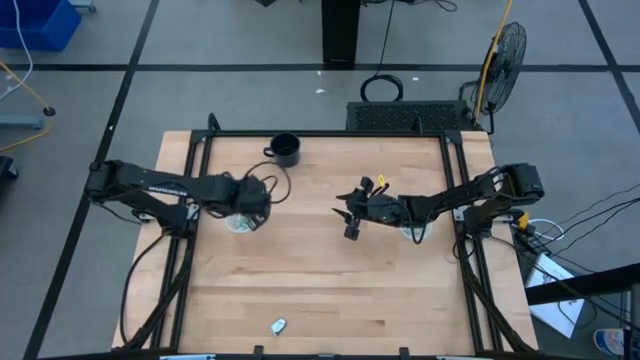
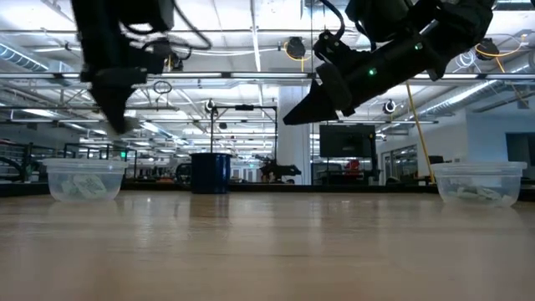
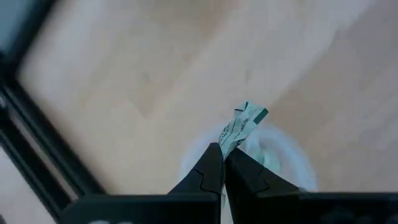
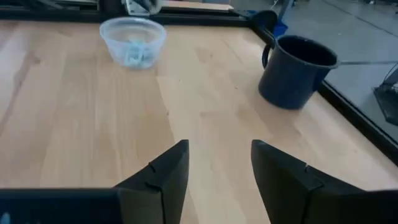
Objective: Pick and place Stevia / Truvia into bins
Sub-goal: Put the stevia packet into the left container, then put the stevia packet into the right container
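Observation:
My left gripper [image 3: 222, 148] hangs over the left bin [image 3: 283, 163], a round translucent cup near the table's left side [image 1: 240, 222], and is shut on one white-and-green Stevia packet [image 3: 244, 123]. Packets lie inside that bin [image 4: 134, 53] and inside the right bin [image 2: 478, 182]. My right gripper [image 4: 219, 152] is open and raised above the bare table middle [image 1: 350, 228], left of the right bin [image 1: 413, 232]. One more packet [image 1: 278, 325] lies flat near the table's near edge. My left gripper pinches the packet's upper end [image 3: 229, 140] between its two fingertips. The fingers point down from above. The packet is lifted clear and sticks out past the fingertips, crumpled, right above the bin's opening.
A dark handled mug [image 1: 286, 150] stands near the far edge, also seen in the right wrist view [image 4: 298, 62]. A black frame rail [image 1: 300, 134] runs around the table. Bare wood lies between the two bins and toward the near edge.

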